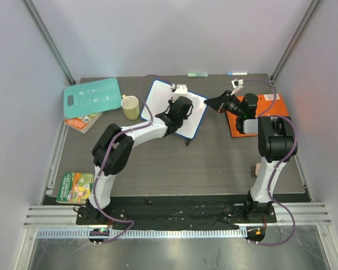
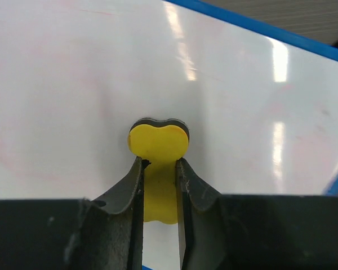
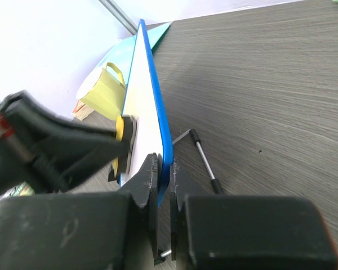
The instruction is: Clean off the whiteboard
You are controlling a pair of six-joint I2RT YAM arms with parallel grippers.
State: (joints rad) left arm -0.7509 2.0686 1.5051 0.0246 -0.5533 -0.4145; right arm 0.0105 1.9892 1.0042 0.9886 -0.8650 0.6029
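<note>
The whiteboard (image 1: 160,98), white with a blue frame, stands tilted at the back middle of the table. In the left wrist view its surface (image 2: 73,84) carries faint pink-red smears. My left gripper (image 1: 180,109) is shut on a yellow eraser (image 2: 158,140) with a dark felt face, which is pressed against the board; its fingertips (image 2: 160,163) pinch the eraser's middle. My right gripper (image 1: 214,102) is shut on the board's blue right edge (image 3: 158,101), one finger on each side (image 3: 162,160). The eraser also shows in the right wrist view (image 3: 119,129).
A teal cutting board (image 1: 93,97) and a yellow mug (image 1: 130,107) lie left of the whiteboard. An orange folder (image 1: 270,112) lies under the right arm. Booklets lie at the left (image 1: 76,187). The board's metal foot (image 3: 205,163) sticks out behind it. A small wooden block (image 1: 258,167) lies at the right.
</note>
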